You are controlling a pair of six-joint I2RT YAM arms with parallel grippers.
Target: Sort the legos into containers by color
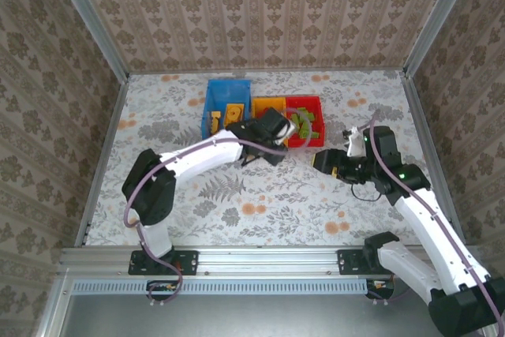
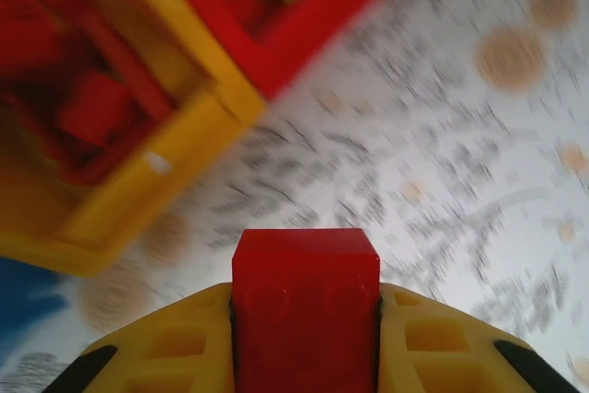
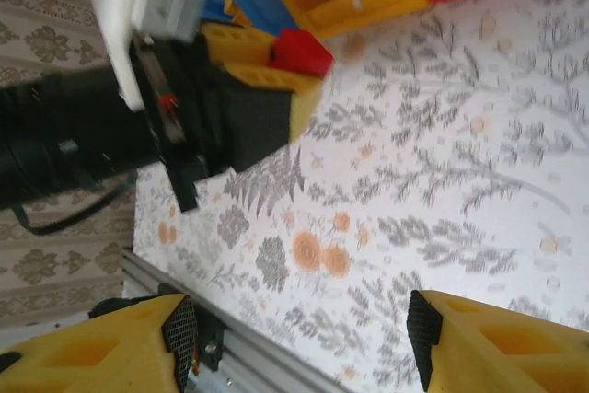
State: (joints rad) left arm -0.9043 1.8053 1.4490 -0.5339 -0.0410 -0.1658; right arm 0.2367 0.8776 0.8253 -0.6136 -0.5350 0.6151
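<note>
Seen from the top camera, three bins stand touching in one row at the far side of the table: one blue bin, one yellow bin in the middle and one red bin. The blue bin holds yellow pieces and the red bin holds green pieces; neither lot can be counted. Two arms reach in. The left gripper hangs at the near edge of the yellow bin, and the right gripper sits just right of it, over bare table.

On the left wrist camera, the two yellow fingers are clamped on one red brick, held just off the yellow bin's corner. Blurred red pieces lie inside that bin, too smeared to count.

On the right wrist camera, the right gripper's two fingers stand wide apart with nothing between them, above the table. Across from them, the left gripper grips the same single red brick beside the yellow bin.
</note>
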